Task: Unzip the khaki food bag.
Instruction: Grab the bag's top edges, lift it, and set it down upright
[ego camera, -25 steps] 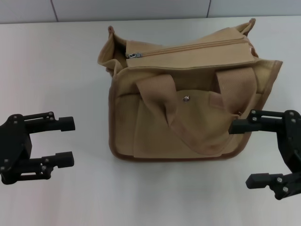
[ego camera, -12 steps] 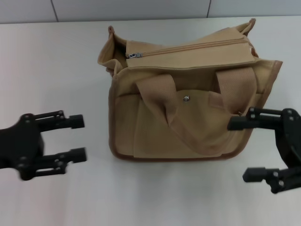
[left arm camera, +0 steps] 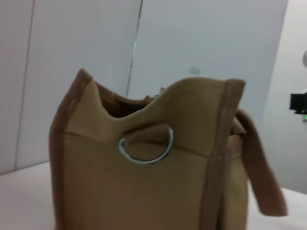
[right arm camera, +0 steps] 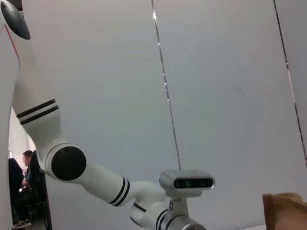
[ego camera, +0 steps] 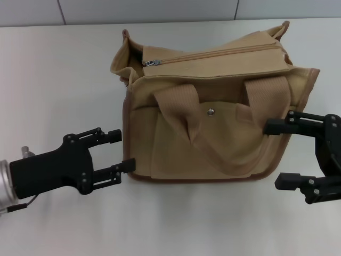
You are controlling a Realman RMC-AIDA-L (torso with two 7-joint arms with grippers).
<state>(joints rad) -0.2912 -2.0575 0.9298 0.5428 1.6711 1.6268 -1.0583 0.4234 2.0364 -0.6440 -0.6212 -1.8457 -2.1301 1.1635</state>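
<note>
The khaki food bag stands in the middle of the white table, front pocket with its metal snap facing me. Its top zipper is closed, with the silver pull at the bag's left end. My left gripper is open, fingertips right at the bag's lower left corner. The left wrist view shows the bag's end panel with a metal D-ring close up. My right gripper is open at the bag's lower right corner, its upper finger over the bag's edge.
The white table runs to a wall with panel seams at the back. The right wrist view shows the wall, a white robot arm and a corner of the bag.
My left gripper has moved right and toward the bag, from well clear of it to its lower left corner. The right gripper has barely shifted. The bag has not moved.
</note>
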